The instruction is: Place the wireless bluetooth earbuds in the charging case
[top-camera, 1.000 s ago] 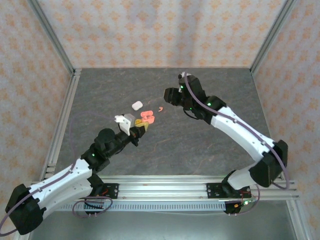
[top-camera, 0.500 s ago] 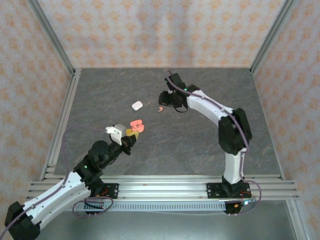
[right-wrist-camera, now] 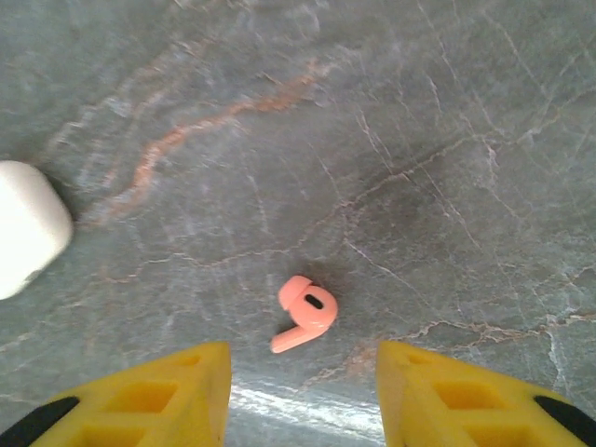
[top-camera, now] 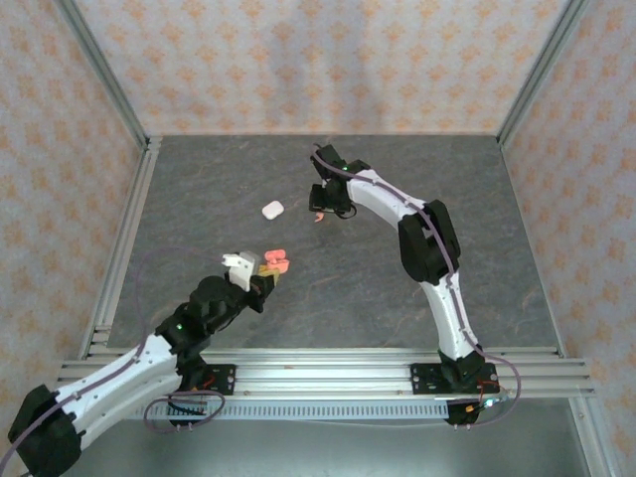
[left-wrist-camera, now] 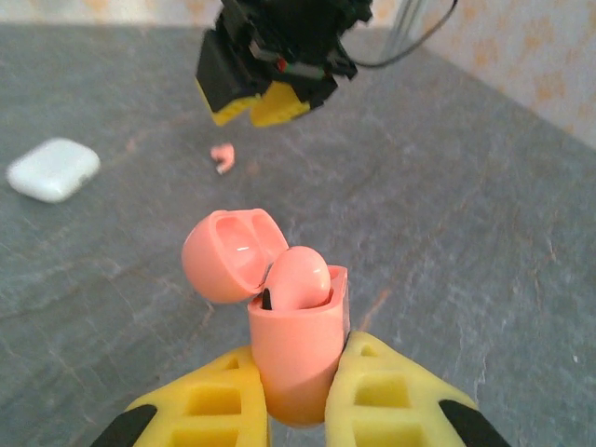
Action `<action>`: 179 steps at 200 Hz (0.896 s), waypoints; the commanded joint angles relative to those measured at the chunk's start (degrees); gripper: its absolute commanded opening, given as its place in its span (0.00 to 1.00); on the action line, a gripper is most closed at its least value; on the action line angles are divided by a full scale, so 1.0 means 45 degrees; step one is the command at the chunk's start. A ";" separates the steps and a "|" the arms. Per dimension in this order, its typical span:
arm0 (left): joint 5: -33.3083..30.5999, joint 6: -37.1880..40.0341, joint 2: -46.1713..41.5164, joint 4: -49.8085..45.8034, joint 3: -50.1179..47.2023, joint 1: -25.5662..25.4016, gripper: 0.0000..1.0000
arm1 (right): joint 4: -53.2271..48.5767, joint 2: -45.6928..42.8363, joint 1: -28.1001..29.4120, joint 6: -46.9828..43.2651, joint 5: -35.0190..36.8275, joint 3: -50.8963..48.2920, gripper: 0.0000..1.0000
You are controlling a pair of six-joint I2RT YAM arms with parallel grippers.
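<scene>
Jaws left: clamped on pink case [left-wrist-camera: 296,358] | jaws right: apart above pink earbud [right-wrist-camera: 304,315]

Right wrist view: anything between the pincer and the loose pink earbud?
Nothing visible. The pink earbud lies on bare table just ahead of the open right pincer; the white case sits well left.

**Grey slab, papered walls**

Here's the table [top-camera: 497,199]: dark grey stone, pale and rust veins, evenly lit. Behind it, the back wall [top-camera: 318,60], cream paper with orange motifs, and the same paper either side. Aluminium posts [top-camera: 99,70] at its far corners, rails [top-camera: 328,370] along its near edge.
</scene>
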 commanded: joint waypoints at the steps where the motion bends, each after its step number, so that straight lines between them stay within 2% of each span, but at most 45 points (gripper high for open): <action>1: 0.1366 0.0219 0.1284 0.1646 0.1026 0.0102 0.00 | -0.0865 0.0380 0.0041 0.0018 0.0579 0.0484 0.44; 51: 0.2441 0.0478 0.4136 0.3430 0.2300 0.0177 0.00 | -0.1130 0.0872 0.0056 0.0199 0.0599 0.0726 0.44; 92: 0.3241 0.0456 0.5649 0.3880 0.3066 0.0188 0.00 | -0.1225 0.1228 0.0116 0.0206 0.0558 0.0989 0.41; 149: 0.2955 0.0910 0.5608 0.3230 0.3245 0.0210 0.00 | -0.1604 0.1616 0.0184 0.0115 0.0641 0.1466 0.40; 179: 0.2753 0.1200 0.5331 0.2721 0.3335 0.0302 0.00 | -0.1643 0.1499 0.0173 -0.0050 0.0633 0.1210 0.32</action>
